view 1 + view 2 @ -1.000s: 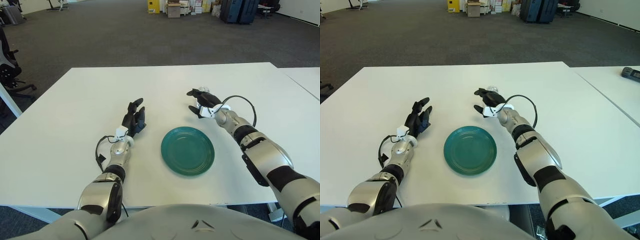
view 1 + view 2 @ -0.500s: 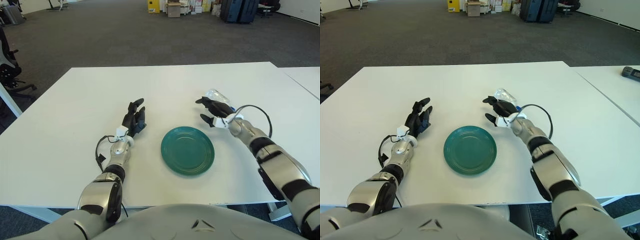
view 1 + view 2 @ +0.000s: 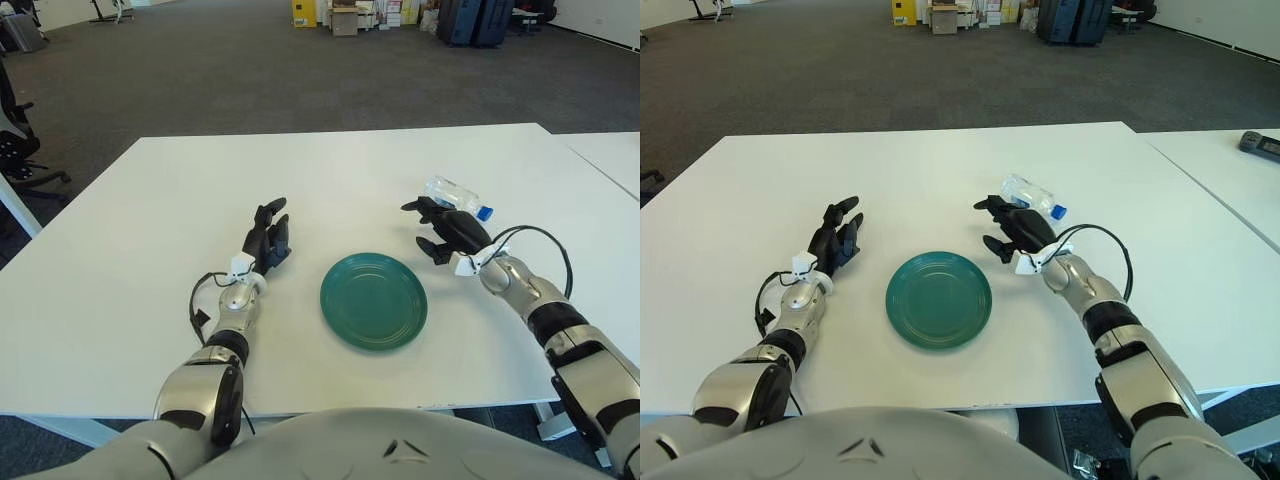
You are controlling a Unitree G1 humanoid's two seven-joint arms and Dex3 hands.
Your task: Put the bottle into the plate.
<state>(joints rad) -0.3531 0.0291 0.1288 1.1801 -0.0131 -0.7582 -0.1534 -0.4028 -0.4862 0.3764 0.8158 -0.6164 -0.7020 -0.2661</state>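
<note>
- Left eye view: bottle (image 3: pixel 452 193) lies on its side on the worktop (image 3: pixel 130 250), just beyond the right hand (image 3: pixel 447 229), cap pointing right.
- Right hand's fingers spread, holding nothing; plate (image 3: pixel 374 299) sits near-left.
- Left hand (image 3: pixel 266 238) shows left of the plate, fingers relaxed.

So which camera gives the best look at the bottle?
The right eye view: the bottle lies on the table beyond the right hand, its blue cap clear. The left eye view shows the same bottle, slightly more overlapped by the fingers.

Bright, even overhead light, soft shadows on the table (image 3: pixel 150 260), sharp focus throughout.
</note>
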